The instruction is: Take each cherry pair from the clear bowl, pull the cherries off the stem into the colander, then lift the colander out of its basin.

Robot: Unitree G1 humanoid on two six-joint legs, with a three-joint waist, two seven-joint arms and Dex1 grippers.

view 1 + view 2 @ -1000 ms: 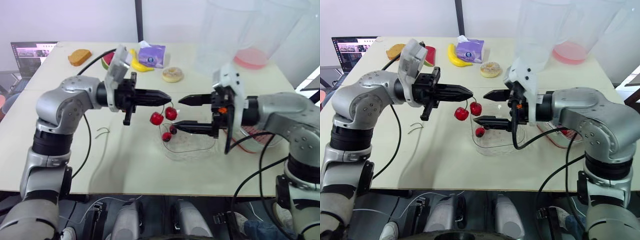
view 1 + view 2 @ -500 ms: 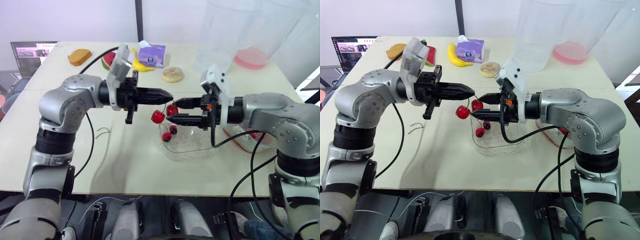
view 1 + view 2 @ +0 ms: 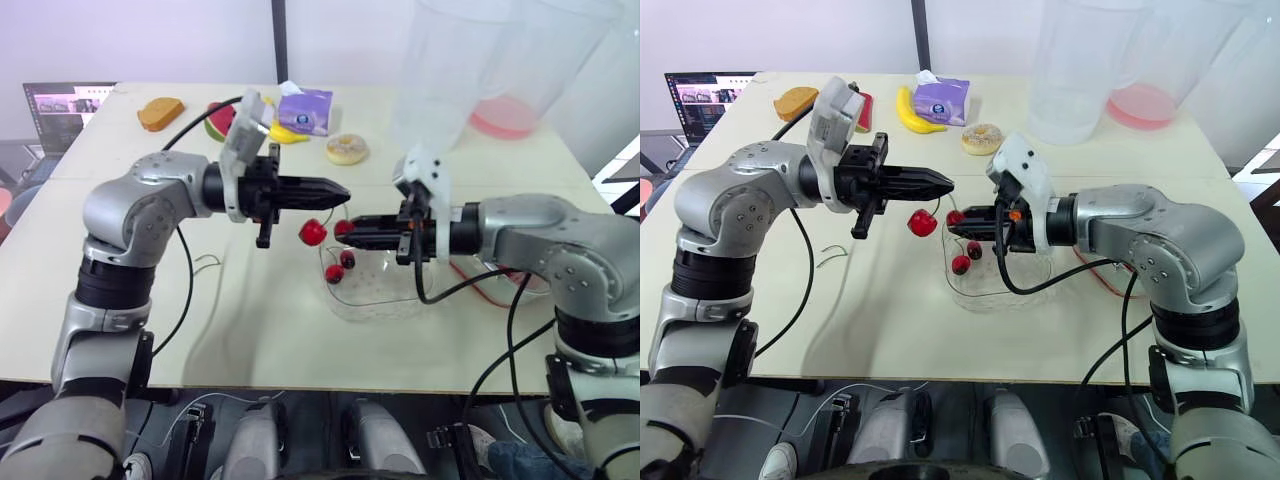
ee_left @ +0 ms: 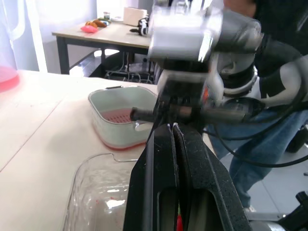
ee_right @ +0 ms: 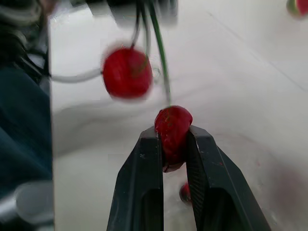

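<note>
We log left gripper (image 3: pixel 346 190) pinching stem (image 5: pixel 160 53), right gripper (image 3: pixel 350 228) clamping cherry (image 5: pixel 172 122) above bowl (image 3: pixel 385 306), donut (image 3: pixel 346 150) and banana (image 3: pixel 912 112) far, right fingers apart a second ago.

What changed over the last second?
The right end effector advanced toward the left end effector and closed on one cherry. The left stayed shut on the stem; the other cherry still hangs free, clear bowl unmoved.

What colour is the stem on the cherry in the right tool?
Green; the stem rising from the cherry shows best in the right wrist view.
</note>
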